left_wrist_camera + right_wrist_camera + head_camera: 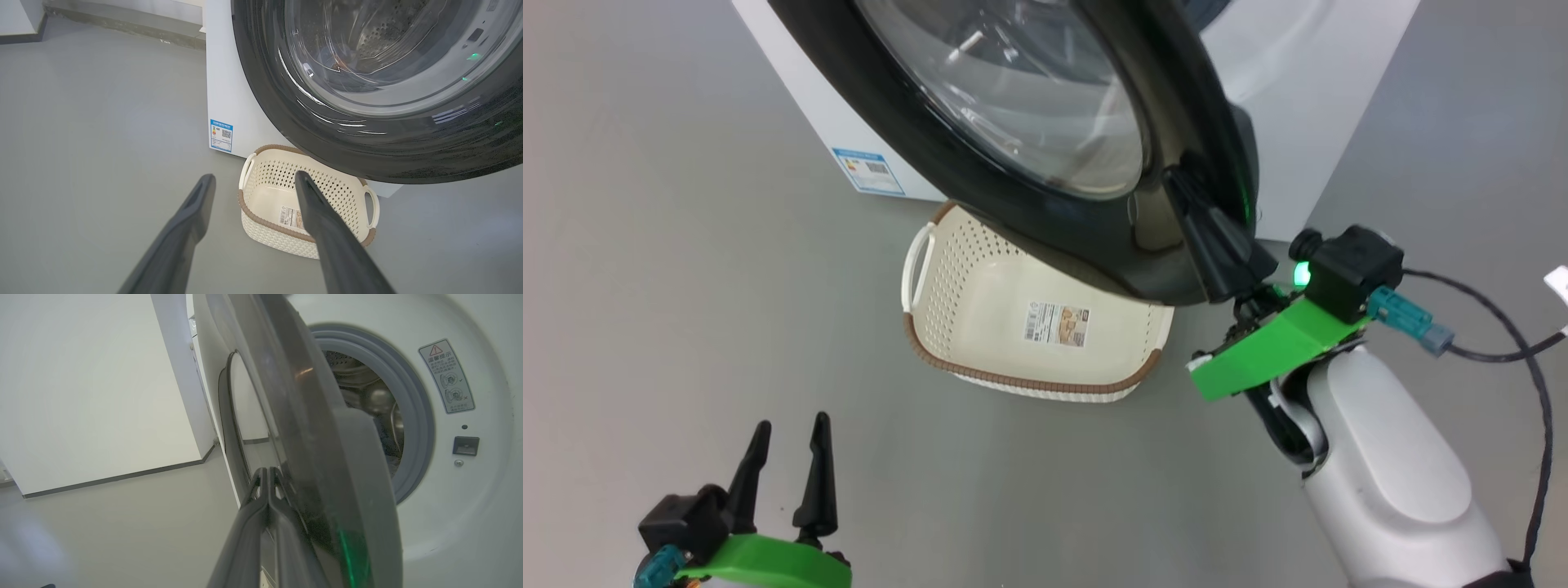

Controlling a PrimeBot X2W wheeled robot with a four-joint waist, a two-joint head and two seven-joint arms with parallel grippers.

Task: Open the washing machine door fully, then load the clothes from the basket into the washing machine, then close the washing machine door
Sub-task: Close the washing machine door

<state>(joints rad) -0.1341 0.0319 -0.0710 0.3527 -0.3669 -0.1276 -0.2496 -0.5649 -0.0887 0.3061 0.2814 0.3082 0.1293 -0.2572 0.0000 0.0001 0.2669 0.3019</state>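
The washing machine door [1045,237] stands partly open from the white washing machine [1298,106]. My right gripper [1176,181] is shut, its fingers lying against the door's glossy outer face near its free edge. The right wrist view shows the door [310,416] edge-on with the right gripper [267,471] beside it, and the grey ring and drum [367,396] behind. The basket [1029,380] sits on the floor under the door, its bottom label bare. My left gripper [792,425] is open, low and in front of the basket [261,220]. A bit of blue and orange clothes [333,61] shows through the glass.
A black cable [1503,327] loops down at the right by my right forearm. A blue sticker [868,170] marks the machine's lower corner. A white wall with a dark baseboard [102,482] stands to the machine's side. Grey floor [686,286] spreads to the left.
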